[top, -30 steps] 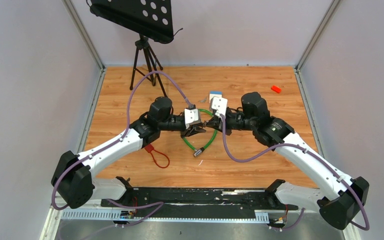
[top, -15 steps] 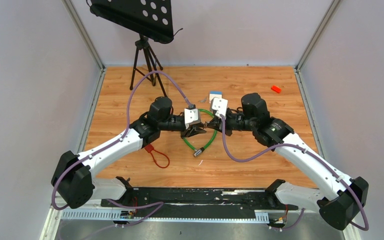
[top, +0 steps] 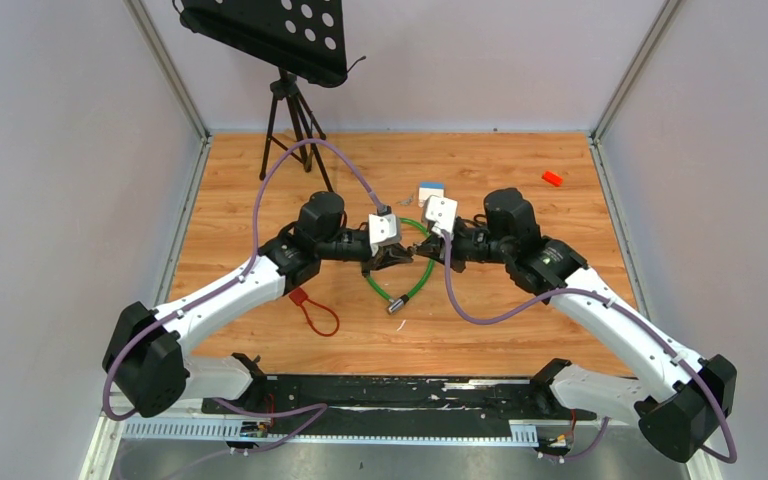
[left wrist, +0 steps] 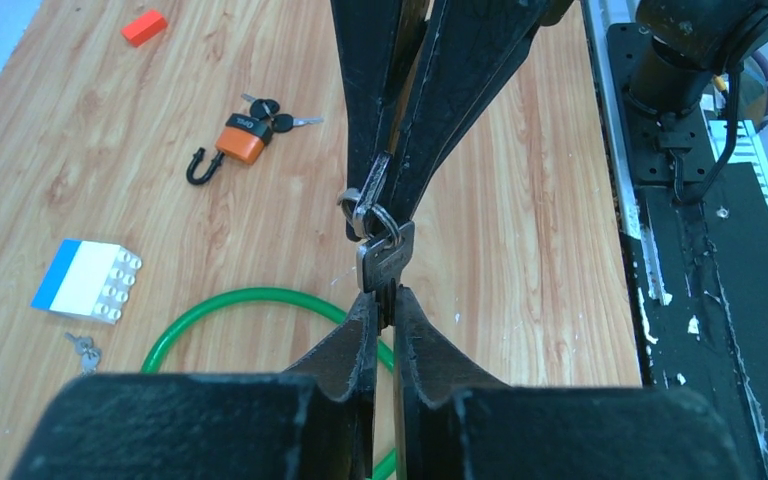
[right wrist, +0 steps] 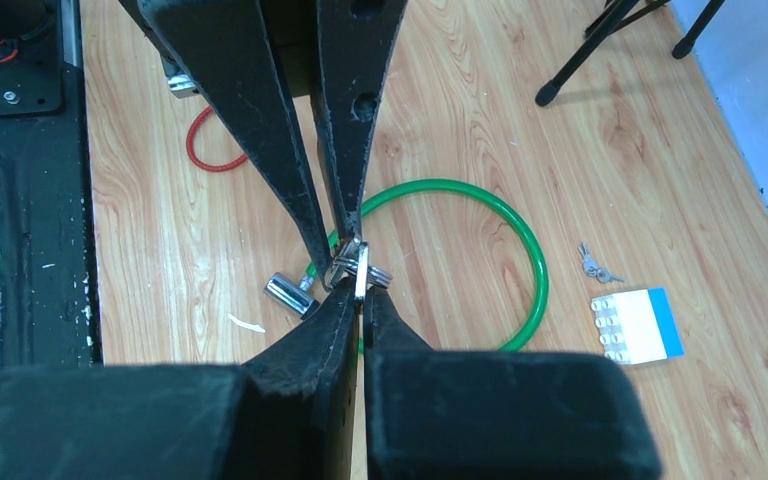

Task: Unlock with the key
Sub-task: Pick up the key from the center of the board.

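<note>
Above green cable loop (right wrist: 442,184), left gripper (left wrist: 382,303) pinches key (left wrist: 385,264); right gripper (right wrist: 359,297) pinches another key on the ring (left wrist: 365,212)

- The left gripper (left wrist: 384,303) has its fingers pressed together on a silver key (left wrist: 381,265).
- The right gripper (left wrist: 378,192) reaches in from the top and pinches another key on the same ring (left wrist: 365,212) just above that key.
- An orange padlock (left wrist: 239,140) lies on the wooden table (left wrist: 520,250), with a hooked black shackle and keys at its top.
- A green cable loop (left wrist: 250,298), a blue-and-white toy brick (left wrist: 85,281) and small keys (left wrist: 85,348) lie to the left.
- A red block (left wrist: 143,27) sits in the far corner.
</note>
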`<state>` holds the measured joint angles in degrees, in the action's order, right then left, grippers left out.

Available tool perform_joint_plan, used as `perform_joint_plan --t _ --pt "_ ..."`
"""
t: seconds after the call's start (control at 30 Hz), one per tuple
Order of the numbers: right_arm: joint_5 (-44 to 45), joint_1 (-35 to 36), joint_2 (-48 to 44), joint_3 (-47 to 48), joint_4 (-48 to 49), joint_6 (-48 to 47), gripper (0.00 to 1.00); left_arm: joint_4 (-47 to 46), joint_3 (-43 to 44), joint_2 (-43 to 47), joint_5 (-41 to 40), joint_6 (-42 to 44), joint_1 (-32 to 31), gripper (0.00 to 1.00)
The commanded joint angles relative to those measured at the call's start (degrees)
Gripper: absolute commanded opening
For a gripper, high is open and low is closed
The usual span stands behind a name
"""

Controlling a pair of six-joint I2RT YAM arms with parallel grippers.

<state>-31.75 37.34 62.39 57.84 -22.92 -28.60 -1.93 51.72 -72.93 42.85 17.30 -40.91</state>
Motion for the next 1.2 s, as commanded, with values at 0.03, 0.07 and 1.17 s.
perform_joint_plan --t 0.03,0.07,1.17 --pt "1.9 -0.9 -1.9 -1.5 1.1 -1.0 0.00 0.9 2.8 1.5 -1.0 1.7 -0.3 0.00" --pt "2.3 -1.1 -2.0 -1.8 1.0 -1.3 0.00 1.5 2.8 1.8 -1.3 2.1 -0.3 0.00" --pt "-5.3 -1.2 -3.2 -0.6 -4.8 -3.7 0.35 29.4 10.8 1.6 -7.9 15.2 -2.8 0.00"
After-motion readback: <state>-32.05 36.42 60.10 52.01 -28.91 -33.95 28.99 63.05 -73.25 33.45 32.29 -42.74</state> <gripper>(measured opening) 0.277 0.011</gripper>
